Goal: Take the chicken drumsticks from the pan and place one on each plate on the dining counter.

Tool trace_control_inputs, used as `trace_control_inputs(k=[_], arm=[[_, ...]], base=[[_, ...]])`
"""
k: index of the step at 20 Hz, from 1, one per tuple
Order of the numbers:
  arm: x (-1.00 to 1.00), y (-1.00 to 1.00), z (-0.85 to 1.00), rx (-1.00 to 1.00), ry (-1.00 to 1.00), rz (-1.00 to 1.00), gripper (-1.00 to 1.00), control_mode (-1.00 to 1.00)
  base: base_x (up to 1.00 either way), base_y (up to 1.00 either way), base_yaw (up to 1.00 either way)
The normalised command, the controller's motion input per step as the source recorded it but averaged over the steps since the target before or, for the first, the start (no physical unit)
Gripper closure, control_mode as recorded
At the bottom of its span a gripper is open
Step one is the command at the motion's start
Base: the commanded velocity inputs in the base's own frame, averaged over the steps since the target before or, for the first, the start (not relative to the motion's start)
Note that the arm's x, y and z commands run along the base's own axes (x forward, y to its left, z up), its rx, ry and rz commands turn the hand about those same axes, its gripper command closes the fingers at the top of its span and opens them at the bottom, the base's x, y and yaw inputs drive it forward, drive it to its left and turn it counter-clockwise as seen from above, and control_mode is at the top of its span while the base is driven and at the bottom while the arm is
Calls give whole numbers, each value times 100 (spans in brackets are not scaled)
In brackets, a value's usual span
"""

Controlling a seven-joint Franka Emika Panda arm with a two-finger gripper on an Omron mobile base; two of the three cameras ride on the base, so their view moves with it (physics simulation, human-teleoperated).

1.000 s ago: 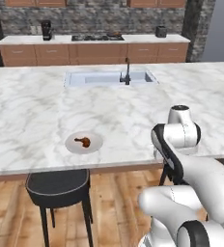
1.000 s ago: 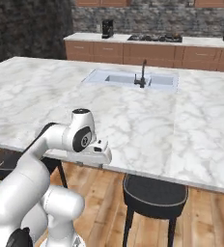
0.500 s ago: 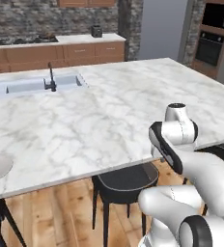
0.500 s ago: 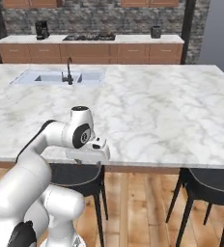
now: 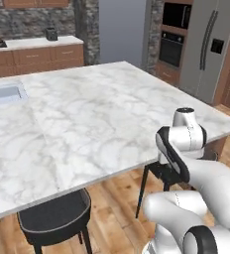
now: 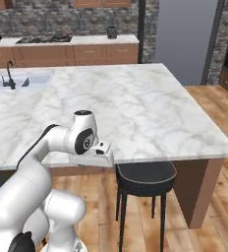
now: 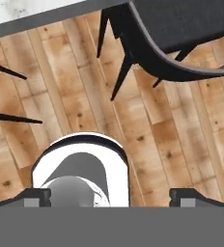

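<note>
Hand state: the gripper [image 7: 111, 195] is spread wide and empty, pointing straight down at the wooden floor [image 7: 181, 140]. A black stool [image 7: 181, 29] sits at about 1 o'clock in the hand view.

Task things: the dining counter [image 5: 87, 114] has a bare stretch of marble in front of you. No drumstick, plate or pan can be made out on this stretch; only the sink [image 6: 17, 81] at its far 10 o'clock, and a cooktop [image 6: 40, 38] on the back worktop at 11 o'clock.

Risks:
- The arm is tucked just beside the counter edge; if you keep driving along it, the elbow or hand could clip the overhang or the stool.
- With nothing in the jaws, overshooting the stove side costs time.

Change: half a second back a plate with a drumstick sat at the left base view's 9 o'clock edge. The whole scene has since slid left, so the base moved, not the plate.
</note>
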Motion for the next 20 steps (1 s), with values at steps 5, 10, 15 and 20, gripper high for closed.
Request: trace_control_inputs(k=[5,10,15,20], arm=[[0,0,0,0,0,0,-100,100],[0,0,0,0,0,0,-100,100],[0,0,0,0,0,0,-100,100],[0,0,0,0,0,0,-100,100]], base=[[32,-100,0],[35,-100,1],[34,-100,0],[37,-100,0]])
